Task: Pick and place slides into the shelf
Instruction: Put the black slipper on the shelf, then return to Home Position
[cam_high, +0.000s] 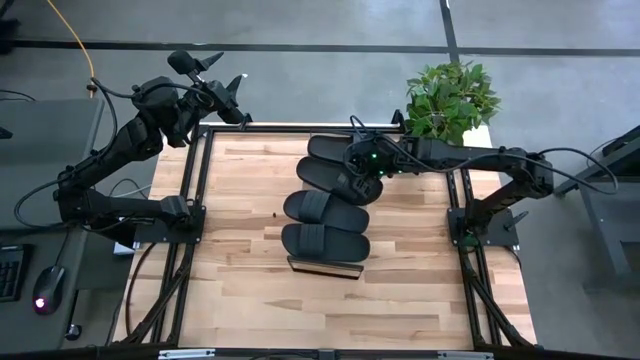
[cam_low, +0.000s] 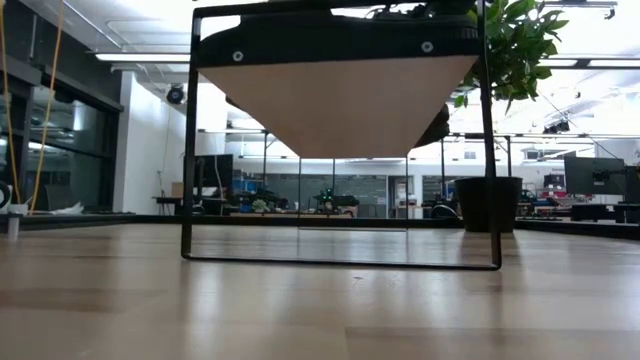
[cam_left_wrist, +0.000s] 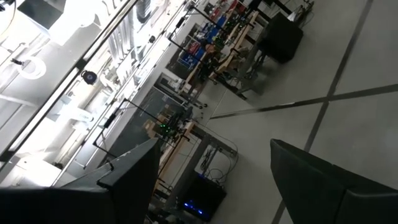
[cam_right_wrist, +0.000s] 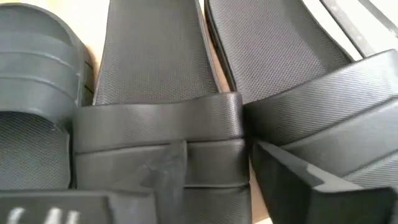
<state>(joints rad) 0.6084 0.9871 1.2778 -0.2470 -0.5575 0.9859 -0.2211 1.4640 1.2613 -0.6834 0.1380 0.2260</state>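
Four slides on the shelf: four black slide sandals lie side by side in one row, each just beside or touching the next, along the light-wood shelf, whose dark metal front edge shows past the nearest sandal.
Done so far: as I read it, nearly everything; all four sandals seem to be on the rack and none is left on the butcher-block tabletop.
Left to do: probably only for the right arm to let go and lift clear, if it has not already released.
Right gripper: low over the two sandals at the far end of the row; the right wrist view shows its dark fingers spread, one over the middle of the wide strap of one sandal and the other just past its right edge, parted and not clamping it, though one may be touching it.
Left gripper: parked at the table's far left corner, off the work, aimed out at the room; its two fingers stand well apart with nothing between them.
Potted plant: at the far right corner of the table, apart from the sandals.
Low view: the underside of the shelf board and its black frame; dark parts of the sandals show above the board and past its edges.
Writing and brands: none readable; a pale mark at the edge of the right wrist view is too cut off to read.
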